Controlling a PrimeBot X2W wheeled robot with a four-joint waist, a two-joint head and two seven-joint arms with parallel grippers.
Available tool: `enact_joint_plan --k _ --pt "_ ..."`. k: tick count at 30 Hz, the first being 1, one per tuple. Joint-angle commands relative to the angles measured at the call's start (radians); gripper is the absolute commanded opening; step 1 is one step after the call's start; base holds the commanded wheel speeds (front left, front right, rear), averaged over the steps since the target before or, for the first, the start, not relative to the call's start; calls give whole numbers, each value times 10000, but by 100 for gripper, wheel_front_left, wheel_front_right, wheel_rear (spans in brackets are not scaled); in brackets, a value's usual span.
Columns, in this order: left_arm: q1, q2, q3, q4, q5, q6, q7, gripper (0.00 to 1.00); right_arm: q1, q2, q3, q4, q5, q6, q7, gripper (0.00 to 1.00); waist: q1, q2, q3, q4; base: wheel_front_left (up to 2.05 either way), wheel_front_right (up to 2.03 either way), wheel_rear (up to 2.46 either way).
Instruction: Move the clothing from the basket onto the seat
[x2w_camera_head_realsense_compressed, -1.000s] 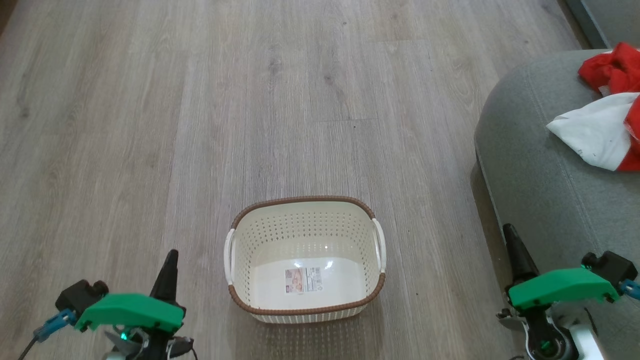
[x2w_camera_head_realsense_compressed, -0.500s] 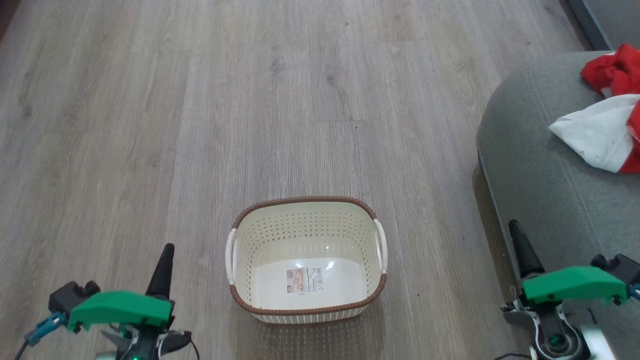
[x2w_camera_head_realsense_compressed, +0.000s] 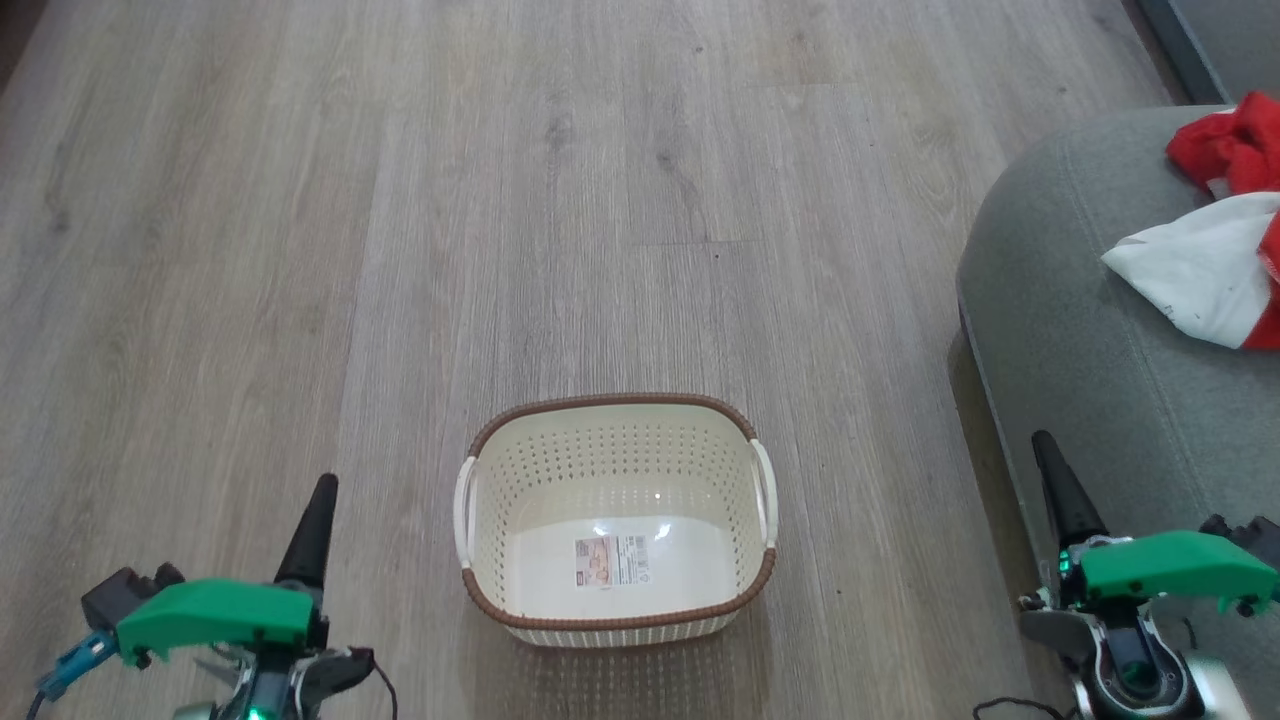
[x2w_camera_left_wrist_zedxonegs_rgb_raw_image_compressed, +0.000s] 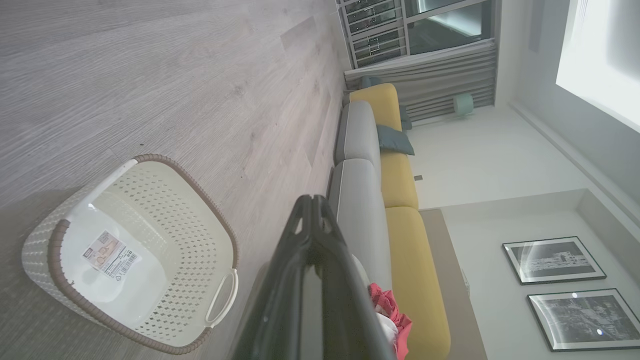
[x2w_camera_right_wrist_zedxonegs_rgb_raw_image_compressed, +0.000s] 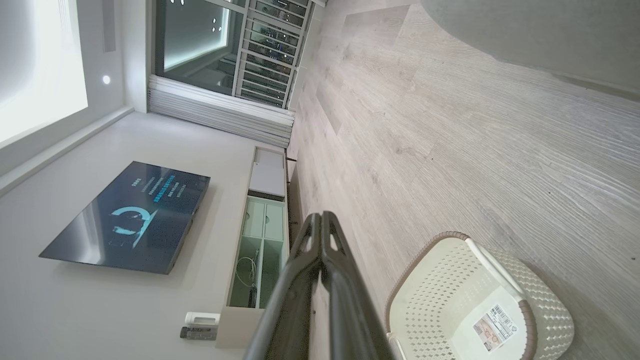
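Left gripper (x2w_camera_head_realsense_compressed: 318, 495) and right gripper (x2w_camera_head_realsense_compressed: 1050, 460), both closed and empty, flank the empty basket (x2w_camera_head_realsense_compressed: 610, 455); we judge the clothing (x2w_camera_head_realsense_compressed: 1190, 275) delivered onto the seat (x2w_camera_head_realsense_compressed: 1060, 330).

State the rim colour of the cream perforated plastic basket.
Brown, woven-look. The rim of the cream plastic basket shows best in the head view.

My left gripper (x2w_camera_left_wrist_zedxonegs_rgb_raw_image_compressed: 312, 200), fingers pressed together, rises from the bottom edge. Beside it, the basket (x2w_camera_left_wrist_zedxonegs_rgb_raw_image_compressed: 172, 215) stands on the wood floor (x2w_camera_left_wrist_zedxonegs_rgb_raw_image_compressed: 175, 75), a label sticker (x2w_camera_left_wrist_zedxonegs_rgb_raw_image_compressed: 109, 255) inside. Beyond my fingers, the clothing (x2w_camera_left_wrist_zedxonegs_rgb_raw_image_compressed: 387, 307) lies on the seat (x2w_camera_left_wrist_zedxonegs_rgb_raw_image_compressed: 357, 210).
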Motion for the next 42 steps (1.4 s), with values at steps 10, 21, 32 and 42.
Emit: enact_joint_plan --k 10,21,32,42 --pt "-413 41 528 -594 -1215 -163 323 0 -309 13 -41 -577 1332 -1 349 0 0 0 -10 42 0 0 0" --pt "-410 34 756 -831 -2496 -258 667 0 -293 31 -247 -772 2736 -2 700 0 0 0 -21 92 0 0 0" --pt "-409 33 789 -867 -2687 -272 717 0 -290 34 -277 -801 2946 -2 752 0 0 0 -23 100 0 0 0" --pt "-409 33 788 -868 -2688 -272 717 0 -290 34 -276 -801 2947 -2 751 0 0 0 -23 100 0 0 0"
